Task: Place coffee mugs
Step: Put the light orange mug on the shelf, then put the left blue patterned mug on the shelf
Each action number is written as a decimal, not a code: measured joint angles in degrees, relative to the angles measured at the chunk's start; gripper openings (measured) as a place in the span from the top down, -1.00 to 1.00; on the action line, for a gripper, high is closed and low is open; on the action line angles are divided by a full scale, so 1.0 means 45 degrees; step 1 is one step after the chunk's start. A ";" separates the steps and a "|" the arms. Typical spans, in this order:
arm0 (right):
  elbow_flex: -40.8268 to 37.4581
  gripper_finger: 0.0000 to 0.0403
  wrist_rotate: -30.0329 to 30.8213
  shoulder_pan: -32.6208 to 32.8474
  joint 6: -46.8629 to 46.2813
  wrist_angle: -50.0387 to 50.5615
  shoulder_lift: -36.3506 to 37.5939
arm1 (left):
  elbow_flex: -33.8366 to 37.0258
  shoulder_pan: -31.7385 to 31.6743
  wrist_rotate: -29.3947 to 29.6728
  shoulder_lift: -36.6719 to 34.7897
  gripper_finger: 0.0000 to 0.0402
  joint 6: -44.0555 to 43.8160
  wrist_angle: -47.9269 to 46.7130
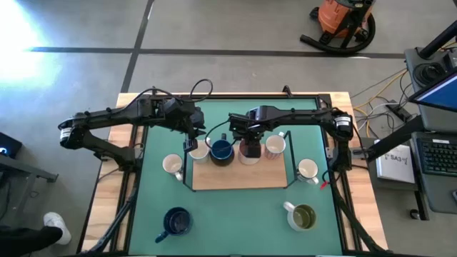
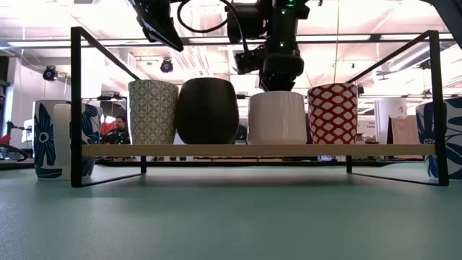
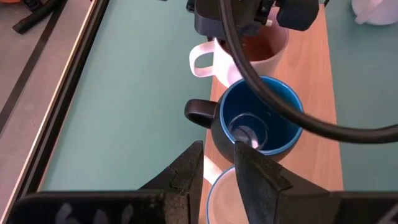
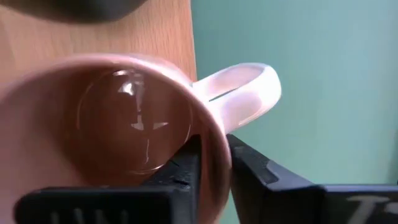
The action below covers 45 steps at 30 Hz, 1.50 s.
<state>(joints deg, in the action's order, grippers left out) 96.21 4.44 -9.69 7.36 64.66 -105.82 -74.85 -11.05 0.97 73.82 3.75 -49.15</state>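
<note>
Left gripper (image 1: 191,140): above the left end of the wooden shelf (image 1: 235,178), over the patterned white mug (image 1: 199,151); fingers nearly together and empty.
Right gripper (image 1: 250,143): over the shelf's middle, fingers pinching the rim wall of the pink mug (image 4: 118,124), one finger inside, one outside.
Shelf row, left to right: patterned white mug, navy mug (image 1: 221,150), pink mug, red-patterned mug (image 1: 275,146); all upright in one line along the shelf's back edge.
Off the shelf, left: cream mug (image 1: 172,165) just beside its left end; second navy mug (image 1: 176,220) well in front of it on the green mat (image 1: 235,221).
Off the shelf, right: white mug (image 1: 307,170) just beside its right end; olive-lined mug (image 1: 302,216) in front.
Progress: four of eight appear placed, the fourth not yet let go; four left, by my judgement.
Pink mug orientation: long axis vertical, mouth up; handle points toward the shelf's back edge.
</note>
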 joint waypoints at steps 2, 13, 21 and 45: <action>0.0182 0.60 -0.0003 0.0008 -0.0109 0.0275 0.0130 | 0.0000 0.0005 0.0000 0.0005 0.64 -0.0036 -0.0019; 0.1208 0.43 -0.0086 0.0259 -0.1978 0.2283 0.1185 | 0.0000 0.0000 0.0005 0.0005 0.64 -0.0762 -0.0363; 0.1199 0.53 -0.0086 0.0576 -0.2210 0.2560 0.2254 | 0.0000 0.0007 0.0204 -0.0084 0.64 -0.3482 -0.3179; 0.1155 0.50 -0.0081 0.1033 -0.1866 0.3418 0.2683 | 0.4382 0.1307 -0.0709 -0.1013 0.64 -0.9977 -0.6232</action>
<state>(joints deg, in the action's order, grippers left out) 101.41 4.08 -5.04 -1.04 80.04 -93.75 -55.13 -5.17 -2.22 69.26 -41.15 -77.19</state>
